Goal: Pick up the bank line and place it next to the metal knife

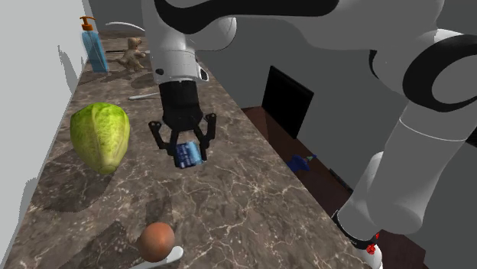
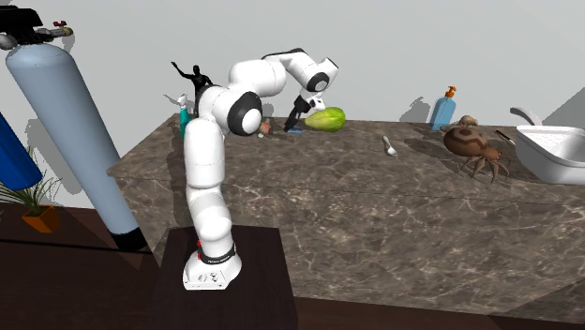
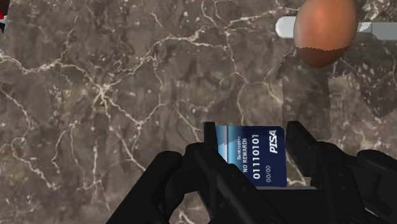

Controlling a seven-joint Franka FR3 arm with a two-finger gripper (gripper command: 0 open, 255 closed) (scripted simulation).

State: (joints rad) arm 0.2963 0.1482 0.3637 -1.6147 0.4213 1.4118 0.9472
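The all-black two-finger gripper [image 1: 186, 153] is closed on the small blue bank card with white printing [image 3: 254, 156], clasping it by opposite edges. We judge it to be carried just clear of the dark veined marble counter [image 1: 252, 191]. Our landmark is the brown egg-shaped ball [image 3: 326, 28]. The card hangs well apart from it, farther up the counter in the shoulder view. Touching that ball and partly hidden by it lies a long pale utensil [image 3: 285, 25], which we take for the knife. Its length runs parallel to the line between our fingers. The big green cabbage [image 1: 99, 137] sits beyond the ball, nearer the card. We expect the carry to head toward the ball.
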